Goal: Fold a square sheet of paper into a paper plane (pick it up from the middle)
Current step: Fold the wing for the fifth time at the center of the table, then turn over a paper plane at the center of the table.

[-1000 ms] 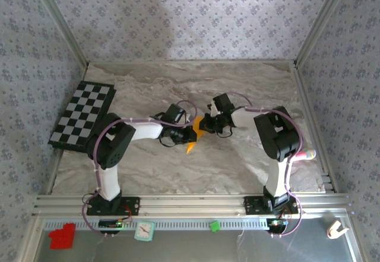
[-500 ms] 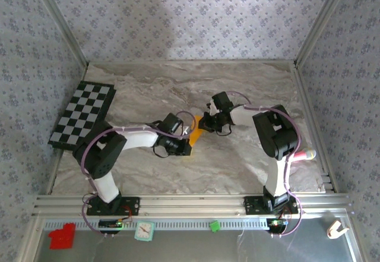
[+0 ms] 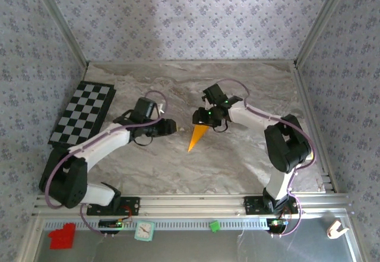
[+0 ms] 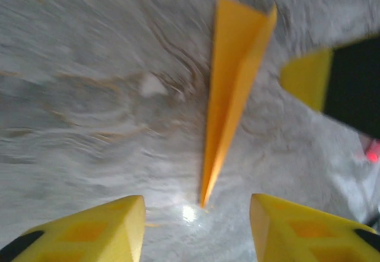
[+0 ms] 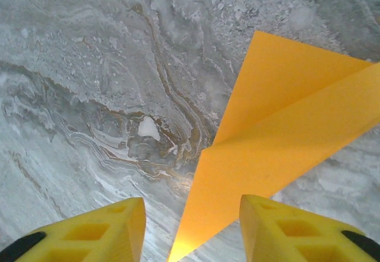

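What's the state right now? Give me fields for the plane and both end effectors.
paper plane: folded narrow dart, lying on the marble table, tip toward the arm bases
left end effector: open, empty, beside the plane, not touching
right end effector: open, over the wide tail end; contact unclear
fold status: looks complete

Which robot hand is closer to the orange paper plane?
The right. The right gripper hangs over the wide back end of the paper plane. The left gripper sits off to the plane's left, not over it.
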Motion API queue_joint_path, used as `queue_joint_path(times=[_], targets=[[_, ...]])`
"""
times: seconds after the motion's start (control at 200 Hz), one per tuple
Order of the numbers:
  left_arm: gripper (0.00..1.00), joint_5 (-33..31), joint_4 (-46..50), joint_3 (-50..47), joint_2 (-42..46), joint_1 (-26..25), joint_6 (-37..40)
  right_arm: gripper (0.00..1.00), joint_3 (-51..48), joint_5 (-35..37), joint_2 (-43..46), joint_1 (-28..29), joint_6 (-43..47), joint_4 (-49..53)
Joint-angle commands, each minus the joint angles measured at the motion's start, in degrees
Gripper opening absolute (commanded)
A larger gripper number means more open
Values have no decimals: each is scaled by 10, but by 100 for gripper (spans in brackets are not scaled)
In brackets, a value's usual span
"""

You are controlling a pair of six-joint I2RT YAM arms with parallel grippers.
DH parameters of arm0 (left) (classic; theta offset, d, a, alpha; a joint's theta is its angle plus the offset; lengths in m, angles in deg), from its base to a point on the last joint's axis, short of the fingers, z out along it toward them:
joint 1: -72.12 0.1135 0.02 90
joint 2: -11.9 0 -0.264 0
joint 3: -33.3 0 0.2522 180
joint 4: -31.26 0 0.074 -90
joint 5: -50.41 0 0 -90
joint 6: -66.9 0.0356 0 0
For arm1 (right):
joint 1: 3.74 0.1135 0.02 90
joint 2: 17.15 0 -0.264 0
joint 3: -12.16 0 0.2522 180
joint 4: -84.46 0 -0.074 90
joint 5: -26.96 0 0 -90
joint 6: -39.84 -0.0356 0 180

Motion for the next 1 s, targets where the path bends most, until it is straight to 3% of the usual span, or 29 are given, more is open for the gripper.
queue_joint_path(times=[0.0, 0.195, 0.54, 0.785, 0.995], targets=[[61, -50, 53, -3, 37, 39, -4, 55, 27, 113, 4, 26, -51, 100], [84, -69, 80, 2, 69, 99, 28, 64, 77, 210, -36, 73, -146, 154], [100, -47, 77, -3, 83, 156, 40, 65, 166, 246, -132, 101, -234, 216], [100, -38, 73, -6, 80, 159, 42, 63, 185, 302, -152, 112, -275, 271], [100, -34, 73, -6, 73, 159, 42, 53, 186, 303, -155, 112, -282, 282]])
